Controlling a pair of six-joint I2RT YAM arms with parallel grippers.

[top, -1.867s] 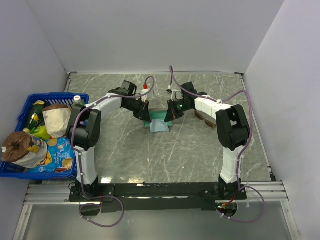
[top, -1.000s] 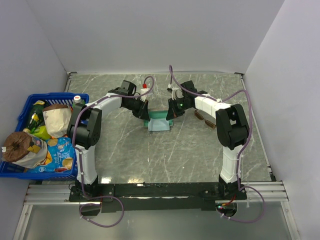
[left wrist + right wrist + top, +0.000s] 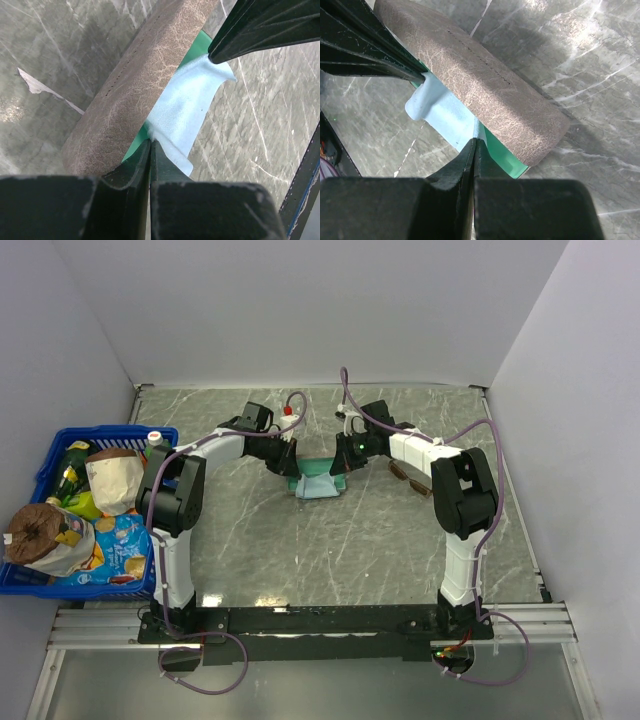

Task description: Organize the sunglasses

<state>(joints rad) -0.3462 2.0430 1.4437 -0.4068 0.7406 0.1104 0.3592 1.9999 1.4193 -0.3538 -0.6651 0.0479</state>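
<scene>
Two pinch-holds: left gripper (image 3: 150, 145) and right gripper (image 3: 474, 142) each clamped on a corner of light blue cloth (image 3: 182, 107), held across open case (image 3: 485, 85), presumably to line it; sunglasses (image 3: 408, 478) lie on table (image 3: 330, 550) beside right arm.

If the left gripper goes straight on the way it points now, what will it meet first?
Probably the case, right ahead of the left gripper, which is shut on the cloth; depth is unclear.
</scene>
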